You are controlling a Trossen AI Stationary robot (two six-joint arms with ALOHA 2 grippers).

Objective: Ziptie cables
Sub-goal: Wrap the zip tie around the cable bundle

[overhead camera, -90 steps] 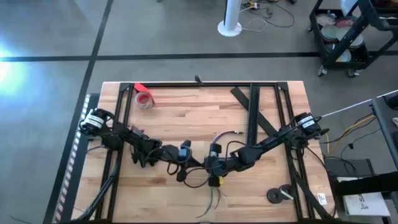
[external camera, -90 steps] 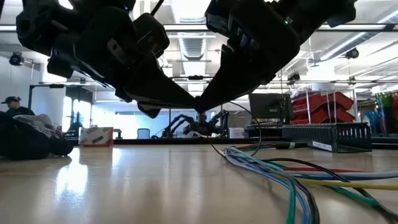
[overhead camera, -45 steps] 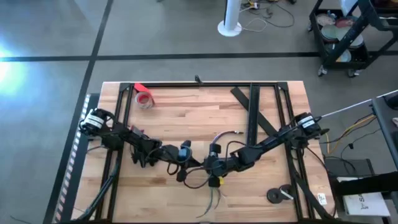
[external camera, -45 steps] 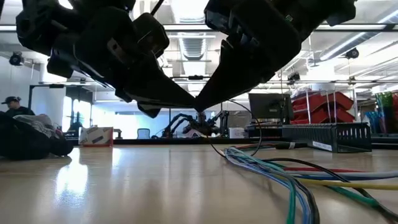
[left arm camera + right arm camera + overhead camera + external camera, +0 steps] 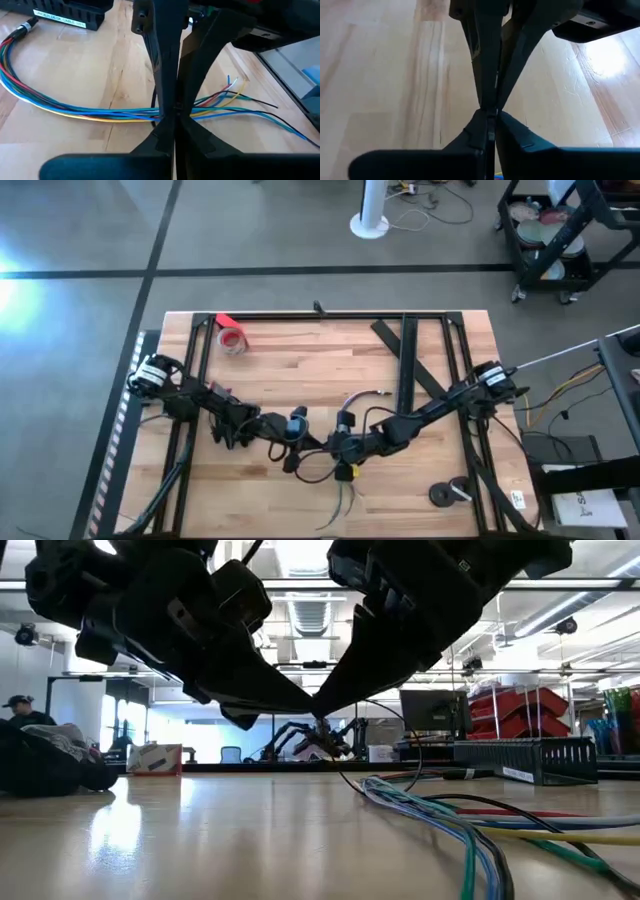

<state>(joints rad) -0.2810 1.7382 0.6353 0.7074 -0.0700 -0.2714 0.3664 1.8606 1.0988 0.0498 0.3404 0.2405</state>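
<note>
The cables [image 5: 100, 112] lie on the desk [image 5: 300, 370] near its 6 o'clock edge, just under both grippers. The left gripper [image 5: 167, 117] and the right gripper [image 5: 489, 112] meet tip to tip above them, each with fingers pressed together, probably on the ziptie, which I cannot make out. Compared with one second ago, almost nothing has moved; the threading seems to be held, not finished.

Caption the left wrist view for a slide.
Left gripper, fingers closed tip to tip with the opposing gripper, above multicoloured cables fanned across the wooden table.
</note>
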